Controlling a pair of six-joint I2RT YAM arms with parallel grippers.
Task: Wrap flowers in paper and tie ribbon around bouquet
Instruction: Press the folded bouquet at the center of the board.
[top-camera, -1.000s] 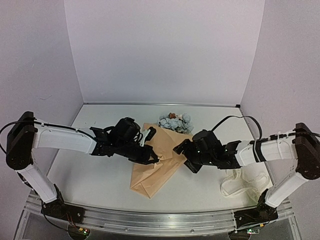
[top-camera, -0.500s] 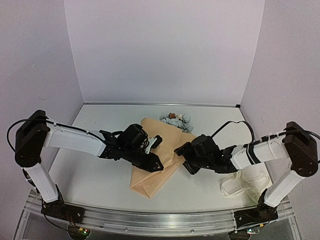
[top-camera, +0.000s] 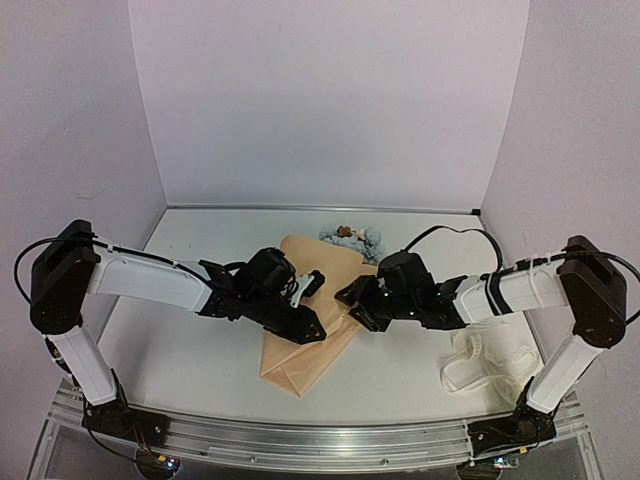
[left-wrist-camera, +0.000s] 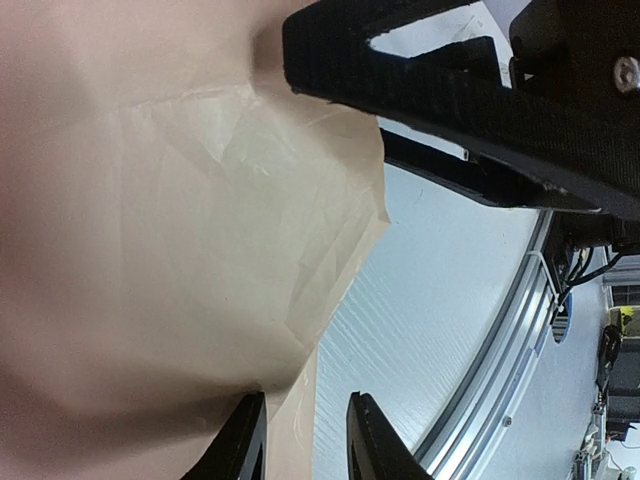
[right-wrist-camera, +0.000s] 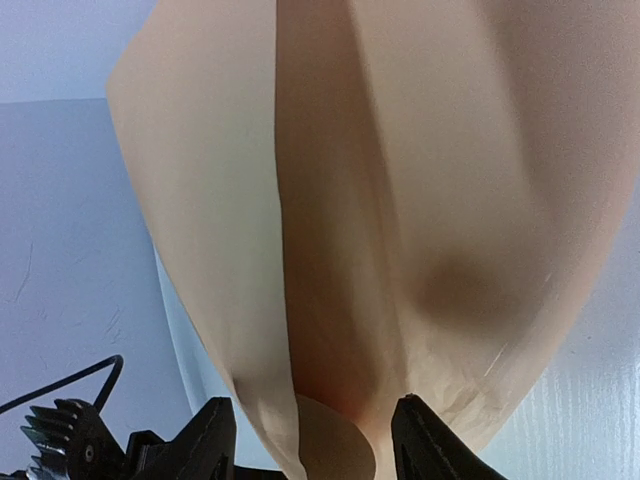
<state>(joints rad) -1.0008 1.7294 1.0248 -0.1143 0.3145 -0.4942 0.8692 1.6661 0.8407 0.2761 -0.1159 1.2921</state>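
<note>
You have the creased tan-brown kraft paper (top-camera: 300, 352) lying on the white table (top-camera: 180, 345), folded over into a loose, long wrap. Its narrow end points toward the arm bases and its wide end away from them. The small bunch of artificial flowers (top-camera: 352, 240), pale blue blooms with a spot of pink, shows out of the paper's far, wide end. The stems are hidden inside the paper.

The narrow cream-white ribbon (top-camera: 485, 362) lies in loose loops on the table. It is well to the right of the paper's near end and apart from the paper.

Your left gripper (left-wrist-camera: 306, 440) is at the paper's left side, about halfway along the wrap. Its jaws stand narrowly apart and hold nothing. In the left wrist view a free edge of the paper runs down into the gap. One finger (left-wrist-camera: 240, 445) lies against the paper and the other is over bare table. Whether either pad touches the sheet cannot be told.

Your right gripper (right-wrist-camera: 315, 445) is at the paper's right side, close across the wrap from the left gripper. Its jaws stand roughly half apart, astride a raised lengthwise fold of the paper that fills most of the gap. Whether the pads press on that fold cannot be told.

Both arms reach inward low over the paper's middle.
</note>
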